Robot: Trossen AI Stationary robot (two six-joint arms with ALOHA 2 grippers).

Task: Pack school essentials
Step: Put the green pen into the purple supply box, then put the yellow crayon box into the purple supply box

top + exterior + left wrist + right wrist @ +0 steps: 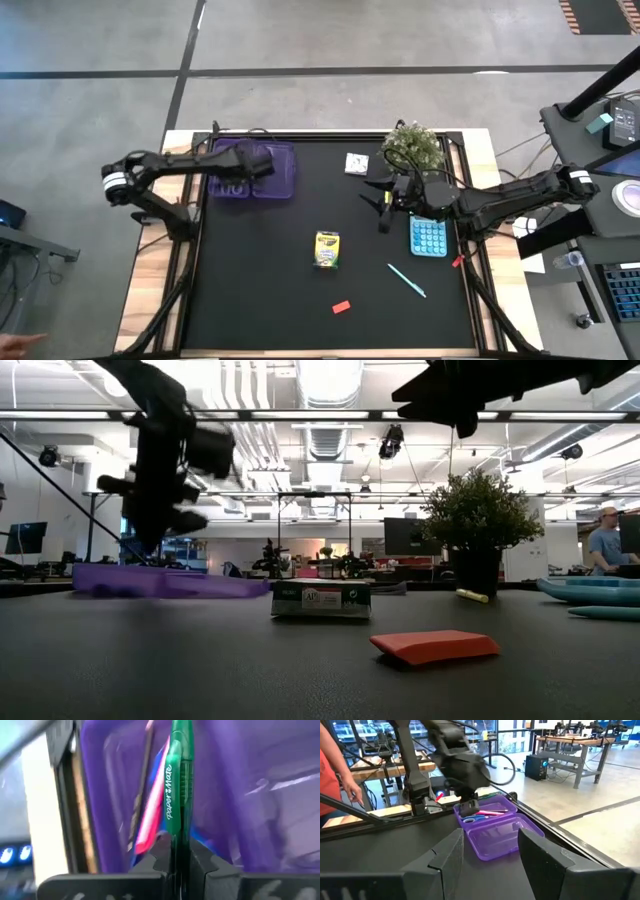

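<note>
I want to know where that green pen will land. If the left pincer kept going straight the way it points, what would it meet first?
Most likely the purple case: the left pincer, shut on the green pen, points into it, at the pink pen lying inside. Depth is unclear.

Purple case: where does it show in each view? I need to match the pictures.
High: purple case at the table's far left, under the left gripper.
Low: left, flat.
Left wrist: fills the picture.
Right wrist: centre.
Shared landmark: the left gripper over it.
</note>
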